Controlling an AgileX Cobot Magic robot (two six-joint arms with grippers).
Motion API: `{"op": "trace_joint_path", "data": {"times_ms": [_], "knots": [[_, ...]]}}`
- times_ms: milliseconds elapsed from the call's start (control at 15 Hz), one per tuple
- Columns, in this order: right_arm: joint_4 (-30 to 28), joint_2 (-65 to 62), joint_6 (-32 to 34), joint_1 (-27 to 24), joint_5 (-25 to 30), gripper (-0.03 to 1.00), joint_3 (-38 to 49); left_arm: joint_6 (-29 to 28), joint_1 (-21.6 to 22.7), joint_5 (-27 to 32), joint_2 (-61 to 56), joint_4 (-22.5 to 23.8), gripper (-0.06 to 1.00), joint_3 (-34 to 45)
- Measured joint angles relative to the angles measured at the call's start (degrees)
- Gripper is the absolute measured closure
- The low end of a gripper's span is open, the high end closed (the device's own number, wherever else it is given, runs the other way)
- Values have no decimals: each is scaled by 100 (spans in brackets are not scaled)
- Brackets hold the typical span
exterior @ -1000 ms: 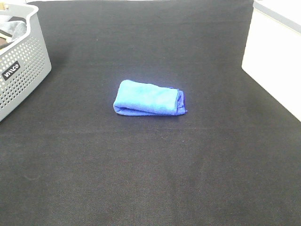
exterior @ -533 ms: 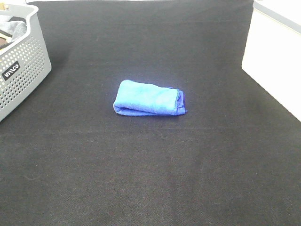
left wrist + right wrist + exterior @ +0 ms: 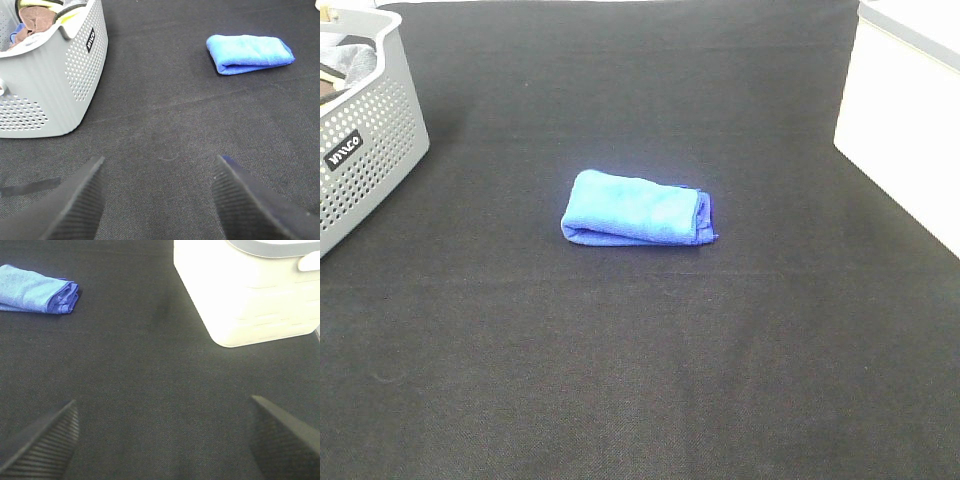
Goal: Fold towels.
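A bright blue towel (image 3: 638,208) lies folded into a small thick bundle in the middle of the black mat, its darker hem at the right end. It also shows in the left wrist view as the towel (image 3: 248,52) and in the right wrist view as the towel (image 3: 37,290). Neither arm appears in the high view. My left gripper (image 3: 160,192) stands open over bare mat, well away from the towel, with nothing between its fingers. My right gripper (image 3: 162,440) is wide open over bare mat, also far from the towel.
A grey perforated basket (image 3: 375,150) holding cloths stands at the far left, also seen as the basket (image 3: 60,85). A white bin (image 3: 905,130) stands at the right edge, seen as the bin (image 3: 250,295). Black mat (image 3: 640,360) covers the table.
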Motion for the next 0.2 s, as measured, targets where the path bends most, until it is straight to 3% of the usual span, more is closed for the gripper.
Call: {"op": "trace_joint_path", "data": {"times_ms": [200], "knots": [[0,0,0,0,0,12,0,0,0,0,0,0,35,0]]}}
